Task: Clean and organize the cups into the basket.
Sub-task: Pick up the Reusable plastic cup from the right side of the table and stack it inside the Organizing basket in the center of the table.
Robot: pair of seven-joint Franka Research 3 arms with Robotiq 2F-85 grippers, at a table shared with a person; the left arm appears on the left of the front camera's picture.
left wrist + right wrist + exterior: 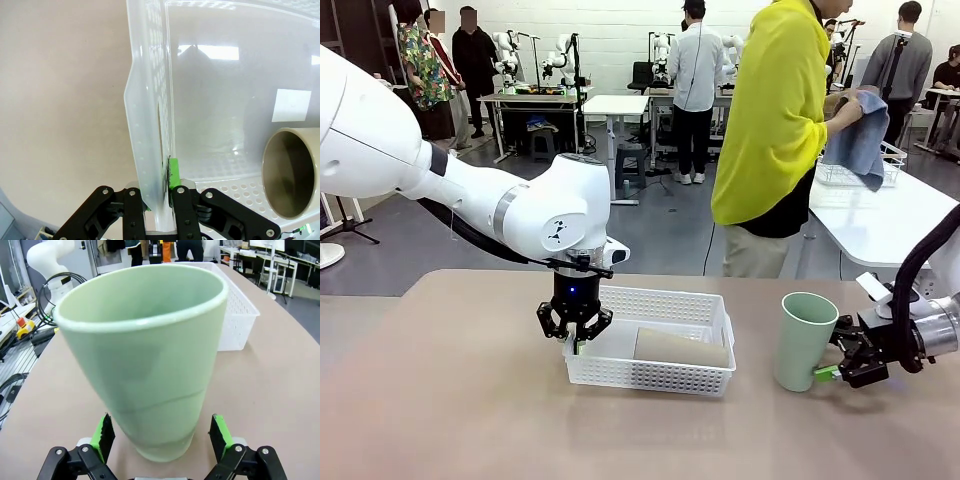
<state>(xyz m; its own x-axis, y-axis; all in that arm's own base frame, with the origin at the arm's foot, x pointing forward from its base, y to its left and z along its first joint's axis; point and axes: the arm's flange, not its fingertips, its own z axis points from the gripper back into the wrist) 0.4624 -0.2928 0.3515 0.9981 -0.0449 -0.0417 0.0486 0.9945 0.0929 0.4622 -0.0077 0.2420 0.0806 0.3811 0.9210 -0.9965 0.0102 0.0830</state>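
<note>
Front view: the left arm bends down from the left, its left pincer [575, 340] pointing straight down and clamped on the left wall of the one basket [660, 293], where one brown cup [680, 347] lies on its side. The right arm reaches in low and level. Its right pincer [827, 366] is spread around the base of one upright green cup [803, 338] on the bench [470, 420], pads seemingly just clear.

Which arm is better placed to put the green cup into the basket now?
Right. The right hand stands open with a finger on each side of the green cup, near its base; the left hand is shut on the wall of the basket.
</note>
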